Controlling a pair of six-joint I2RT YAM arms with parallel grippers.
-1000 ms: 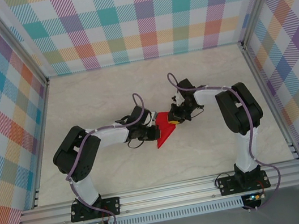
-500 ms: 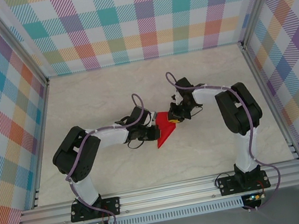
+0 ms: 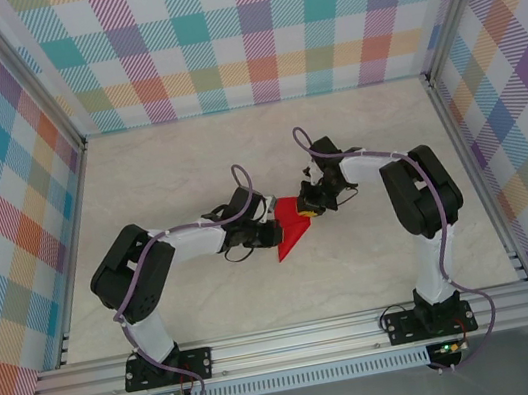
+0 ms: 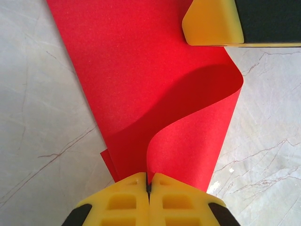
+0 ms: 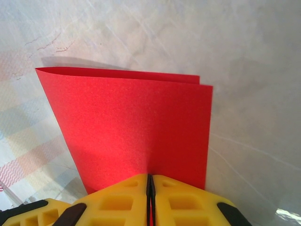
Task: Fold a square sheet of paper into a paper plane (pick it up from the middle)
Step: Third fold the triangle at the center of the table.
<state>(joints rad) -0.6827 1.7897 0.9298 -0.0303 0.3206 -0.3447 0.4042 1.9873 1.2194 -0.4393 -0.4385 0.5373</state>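
- paper [image 3: 289, 228]: red, partly folded, in the middle of the table [image 3: 188, 170], between the two grippers. From the top camera it reads as a wedge with its point toward the near-left.
- Top camera shows the outline and both arms reaching in from either side. It is too small there to make out layers or jaw gaps.
- Left wrist camera: the paper [image 4: 141, 70] lies mostly flat on the marbled table [image 4: 37, 117]. One flap curls up off the surface in an S-bend and runs into the jaws. A lower layer peeks out at the near-left edge.
- Right wrist camera: the paper [image 5: 131, 122] is doubled, two layers with far edges almost lined up and a thin offset at the far-right corner. The far edge throws a shadow on the table [image 5: 235, 47]. The curl is not visible from this side.
- left gripper [image 4: 148, 182]: yellow fingers pressed together, pinching the curled flap at its near edge. Seen from above at [image 3: 268, 235], on the paper's left side.
- right gripper [image 5: 150, 182]: fingers slightly open, not yet clamped on the doubled edge between them. Seen from above at [image 3: 308, 208], at the paper's far-right side. One of its yellow fingertips also shows in the left wrist camera at the paper's far-right corner.
- Plaid walls [image 3: 246, 28] surround the table on three sides.
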